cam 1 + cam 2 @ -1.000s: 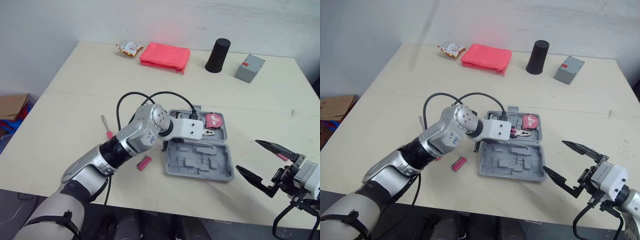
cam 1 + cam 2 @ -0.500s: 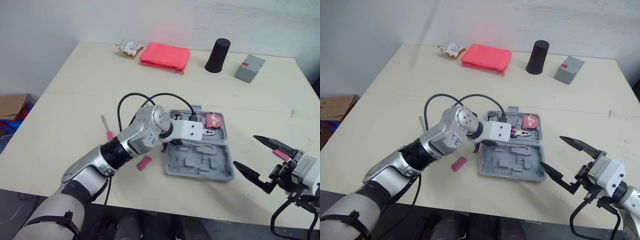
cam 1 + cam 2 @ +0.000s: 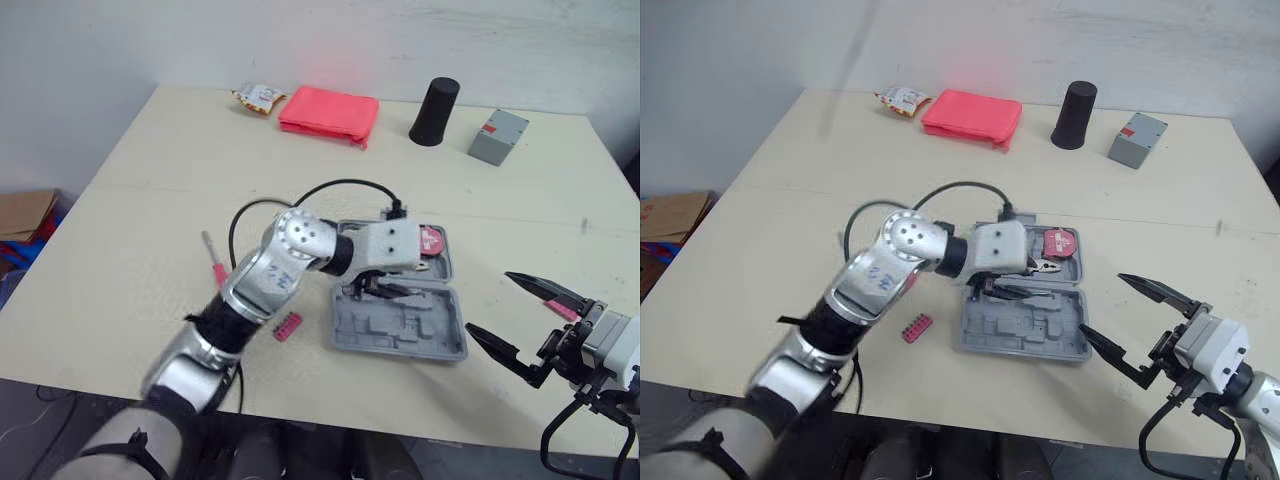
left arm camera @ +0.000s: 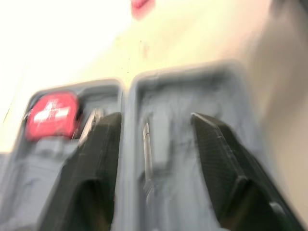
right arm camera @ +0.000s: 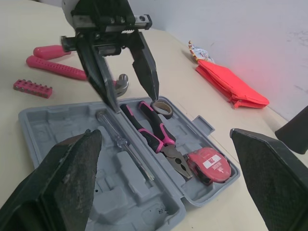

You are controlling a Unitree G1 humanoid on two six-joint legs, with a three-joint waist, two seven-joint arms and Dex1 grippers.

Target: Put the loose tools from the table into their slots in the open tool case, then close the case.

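1. The open grey tool case (image 3: 441, 343) is lying on the pale desk (image 3: 150, 200), just in front of the robot; its lid is lying flat, hinged to the tray.
2. The left gripper (image 3: 385, 290) is hovering over the case and pointing down into it; its jaws are standing apart, clamping nothing.
3. A slim screwdriver (image 5: 126, 142) is lying in the case half nearer the robot, just beside the hinge; in the left wrist view its shaft is showing between the two jaws; whether either jaw is touching it cannot be told.
4. Pliers (image 5: 156, 134) with pink-and-black handles are lying in the farther half; a red tape measure (image 5: 210, 163) is sitting beside their nose, and a small roll of tape (image 5: 161, 109) is resting near their handles.
5. A pink-handled screwdriver (image 3: 213, 258) is lying loose on the desk, to the left of the case; a pink bit holder (image 3: 288, 325) is lying nearer the robot, just beside the case's left edge.
6. The right gripper (image 3: 488, 301) is hanging over the desk near the case's right corner; its jaws are spreading wide apart and holding nothing.
7. Along the far edge of the desk, well apart from the case, a snack packet (image 3: 258, 95), a red pouch (image 3: 330, 112), a black cylinder (image 3: 435, 110) and a grey box (image 3: 497, 135) are sitting in a row.
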